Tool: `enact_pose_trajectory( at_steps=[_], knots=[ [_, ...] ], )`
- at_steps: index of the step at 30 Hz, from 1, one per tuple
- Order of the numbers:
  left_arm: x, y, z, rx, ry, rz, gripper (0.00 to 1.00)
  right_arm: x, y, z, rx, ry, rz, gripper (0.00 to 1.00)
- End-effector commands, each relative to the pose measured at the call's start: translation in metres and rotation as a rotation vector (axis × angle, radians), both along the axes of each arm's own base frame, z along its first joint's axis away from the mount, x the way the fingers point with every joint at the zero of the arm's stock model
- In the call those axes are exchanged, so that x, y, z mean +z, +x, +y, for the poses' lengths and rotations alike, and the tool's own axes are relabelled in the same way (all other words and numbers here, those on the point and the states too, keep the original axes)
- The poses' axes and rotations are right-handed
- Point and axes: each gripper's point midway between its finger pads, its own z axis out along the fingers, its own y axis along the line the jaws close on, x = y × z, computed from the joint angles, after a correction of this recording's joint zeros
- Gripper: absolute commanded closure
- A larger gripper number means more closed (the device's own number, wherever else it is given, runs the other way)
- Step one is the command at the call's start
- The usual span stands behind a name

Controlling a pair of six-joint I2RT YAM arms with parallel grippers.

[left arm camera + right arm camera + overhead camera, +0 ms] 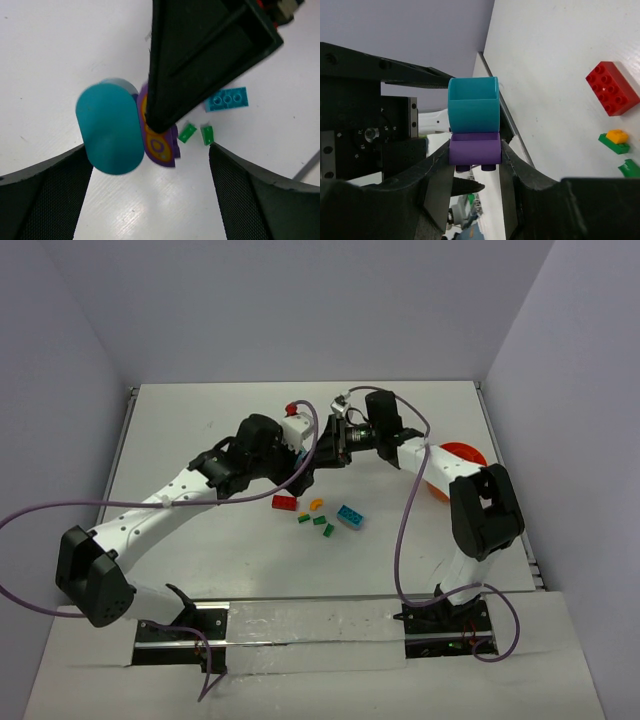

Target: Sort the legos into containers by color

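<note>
Left wrist: right fingers over purple brick

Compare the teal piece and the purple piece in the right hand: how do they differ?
Shape: the teal piece is rounded on one side; the purple piece shows small studs. Size: the teal piece looks taller than the purple piece. Grip: the right hand clamps the purple piece; the teal piece sticks out beyond the grasp, untouched. Both are stacked together as one unit.
</note>
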Motion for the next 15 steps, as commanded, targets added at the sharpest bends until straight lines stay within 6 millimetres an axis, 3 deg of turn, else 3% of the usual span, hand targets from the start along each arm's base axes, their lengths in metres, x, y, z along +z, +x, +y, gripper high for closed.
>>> enact_pose_trajectory(
  at_steps=[1, 7, 10, 15],
  knots=[
    [0.047, -0.019, 0.001, -0.105, -0.114, 0.012, 0.01, 0.036, 0.008, -0.013, 0.025, 0.005, -0.189, 1.0],
    [0.073, -0.025, 0.032, -0.198, -0.31, 0.115, 0.01, 0.029, 0.001, -0.031, 0.096, -0.138, -0.42, 1.0],
    [0.077, -0.04, 0.029, -0.317, -0.347, 0.131, 0.01, 0.029, -0.007, -0.039, 0.135, -0.181, -0.465, 1.0],
    [0.079, -0.062, 0.023, -0.535, -0.366, 0.155, 0.01, 0.042, -0.022, -0.054, 0.231, -0.231, -0.729, 1.0]
  ],
)
